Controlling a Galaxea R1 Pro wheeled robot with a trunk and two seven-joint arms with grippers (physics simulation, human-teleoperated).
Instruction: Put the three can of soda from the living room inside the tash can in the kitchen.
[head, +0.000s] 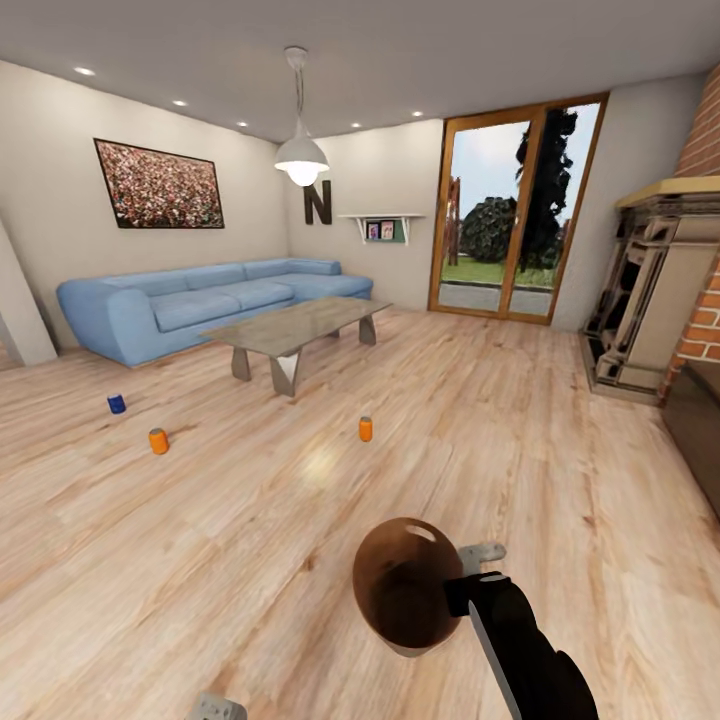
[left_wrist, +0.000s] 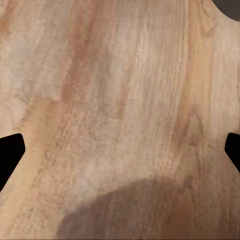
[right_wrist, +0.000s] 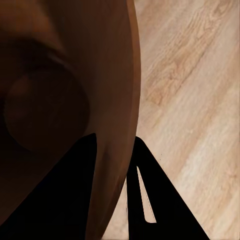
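Note:
Three cans of soda stand upright on the living room's plank floor: a dark blue can (head: 117, 404), an orange can (head: 158, 441) just right of it, and a second orange can (head: 366, 429) further right, in front of the low table. My right gripper (head: 466, 590) is shut on the rim of the tash can (head: 405, 590), held tilted with its copper-brown inside facing the head camera. In the right wrist view the right gripper (right_wrist: 112, 175) pinches the tash can wall (right_wrist: 60, 75) between its dark fingers. My left gripper (left_wrist: 120, 150) hangs open over bare floor, far from the cans.
A long blue corner sofa (head: 200, 305) lines the back left wall, with a low grey table (head: 295, 330) in front of it. A brick chimney (head: 660, 300) stands at the right, and wood-framed glass doors (head: 515, 215) are at the back. Open floor lies between me and the cans.

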